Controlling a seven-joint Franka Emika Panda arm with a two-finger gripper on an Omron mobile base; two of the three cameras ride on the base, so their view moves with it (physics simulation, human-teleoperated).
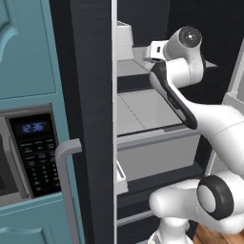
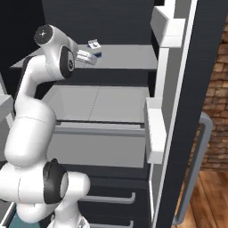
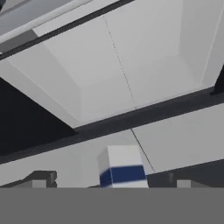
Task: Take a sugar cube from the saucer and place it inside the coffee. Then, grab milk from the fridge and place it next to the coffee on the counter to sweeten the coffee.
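Milk is the thing sought at this step, and it is to be lifted out of the tall black fridge (image 2: 187, 67) with its dark interior and pale grey shelves, whose door stands open. Within the fridge, the upper pale grey shelf (image 2: 129, 58) carries the small white gable-top milk carton (image 2: 94, 45) with a blue band, well back from the shelf's front edge and just beyond the hand. The white arm (image 1: 209, 124) with dark joints is reached into the compartment at that shelf's height.

In the hand view the carton (image 3: 122, 168) is seen upside down, low in the middle, with the dark finger tips (image 3: 41, 178) standing to either side of it. The two-finger gripper (image 3: 111, 180) has its jaws spread wide apart and nothing is held.

For a sound grasp, it is judged that the hand should be advanced straight along the shelf until the carton's body lies fully between the fingers, with the blue band taken as the height for contact. The approach should be kept level, since a nudge from one finger could tip or push the light carton deeper. Closing is best left until both sides are flanked evenly.
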